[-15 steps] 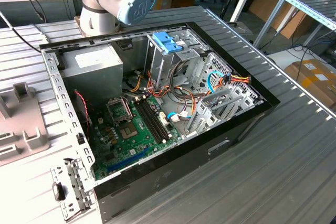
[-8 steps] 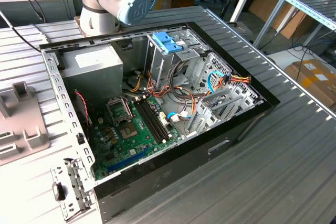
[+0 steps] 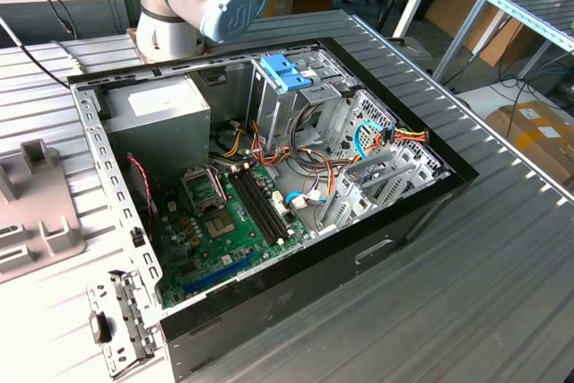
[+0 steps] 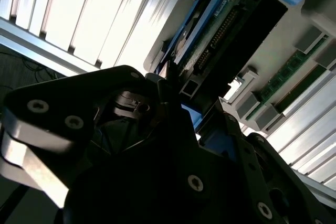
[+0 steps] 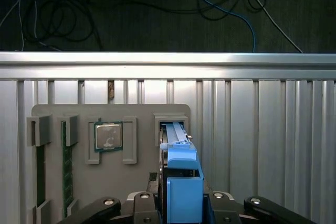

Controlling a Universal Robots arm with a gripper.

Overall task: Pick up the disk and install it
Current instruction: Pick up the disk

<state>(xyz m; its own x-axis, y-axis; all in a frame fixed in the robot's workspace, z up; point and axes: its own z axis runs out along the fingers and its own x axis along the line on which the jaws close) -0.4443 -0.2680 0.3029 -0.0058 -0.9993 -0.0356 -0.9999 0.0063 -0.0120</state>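
The disk (image 5: 181,158), a grey drive in light-blue rails with a blue end tab, stands on edge in a slot of a grey holder tray (image 5: 136,114). In the first wrist view my gripper (image 5: 184,195) straddles its near end, and the black fingers (image 5: 149,200) press against both blue sides. The second wrist view shows the disk (image 4: 231,24) with its connector row facing the camera, just beyond the gripper (image 4: 178,103). The open computer case (image 3: 108,141) lies on the table in the exterior view.
The tray also holds a processor chip (image 5: 108,136) and green memory sticks (image 5: 66,166). Inside the case are a green motherboard (image 3: 224,221), a tall metal cage with a blue latch (image 3: 285,73) and metal drive bays (image 3: 377,168). Cables lie on the floor beyond the table edge (image 5: 168,59).
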